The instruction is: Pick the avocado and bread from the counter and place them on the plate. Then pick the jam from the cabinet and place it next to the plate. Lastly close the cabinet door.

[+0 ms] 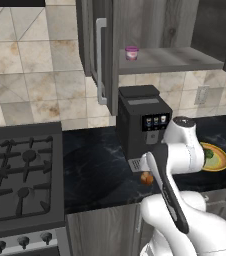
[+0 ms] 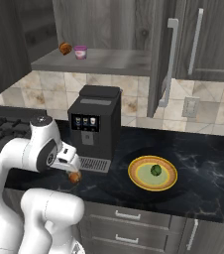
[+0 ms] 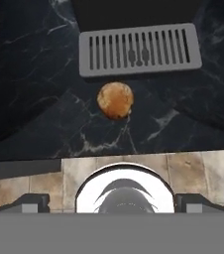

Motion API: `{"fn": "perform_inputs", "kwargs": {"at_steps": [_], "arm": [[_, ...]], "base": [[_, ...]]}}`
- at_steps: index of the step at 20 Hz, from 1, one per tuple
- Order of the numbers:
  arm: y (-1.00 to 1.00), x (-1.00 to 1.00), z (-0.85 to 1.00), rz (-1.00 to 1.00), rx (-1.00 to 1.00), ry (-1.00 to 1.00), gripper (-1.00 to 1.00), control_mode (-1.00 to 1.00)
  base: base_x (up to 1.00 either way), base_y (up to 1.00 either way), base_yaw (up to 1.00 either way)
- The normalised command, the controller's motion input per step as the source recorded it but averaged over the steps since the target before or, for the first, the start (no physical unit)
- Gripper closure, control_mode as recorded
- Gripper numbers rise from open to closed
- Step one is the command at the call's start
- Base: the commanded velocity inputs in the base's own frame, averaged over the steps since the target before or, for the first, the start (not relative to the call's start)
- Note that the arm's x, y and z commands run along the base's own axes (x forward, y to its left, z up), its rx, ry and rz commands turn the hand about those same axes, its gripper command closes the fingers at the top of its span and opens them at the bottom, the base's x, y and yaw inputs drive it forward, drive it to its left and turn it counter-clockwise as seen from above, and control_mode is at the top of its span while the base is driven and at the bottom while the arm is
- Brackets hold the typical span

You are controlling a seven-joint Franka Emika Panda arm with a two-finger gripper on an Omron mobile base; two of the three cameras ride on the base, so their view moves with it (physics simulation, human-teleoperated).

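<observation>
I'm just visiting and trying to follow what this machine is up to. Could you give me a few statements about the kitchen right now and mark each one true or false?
1. The avocado lies on the plate. True.
2. The bread is on the plate too. False: it sits on the counter in front of the coffee machine's drip tray.
3. The cabinet door is shut. False: it stands open.
4. The jam stands on the shelf inside the cabinet. True.
5. The pincer is holding the bread. False: it is open, above the bread, holding nothing.
</observation>
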Motion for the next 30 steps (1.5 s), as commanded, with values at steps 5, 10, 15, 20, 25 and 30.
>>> {"fn": "perform_inputs", "kwargs": {"at_steps": [5,10,15,20,25,30], "arm": [[0.00,0.31,-0.23,0.09,0.00,0.00,-1.00,-1.00],[0.00,0.24,-0.30,0.20,0.00,0.02,-1.00,-1.00],[0.00,0.13,-0.31,0.09,0.00,0.04,-1.00,-1.00],[0.00,0.18,-0.27,0.00,0.00,0.01,-1.00,-1.00],[0.00,0.18,-0.26,0.00,0.00,0.01,-1.00,-1.00],[0.00,0.14,-0.35,0.00,0.00,0.06,-1.00,-1.00]], "base": [[0.00,0.00,0.00],[0.00,0.00,0.00],[0.00,0.00,0.00],[0.00,0.00,0.00],[0.00,0.00,0.00],[0.00,0.00,0.00]]}}
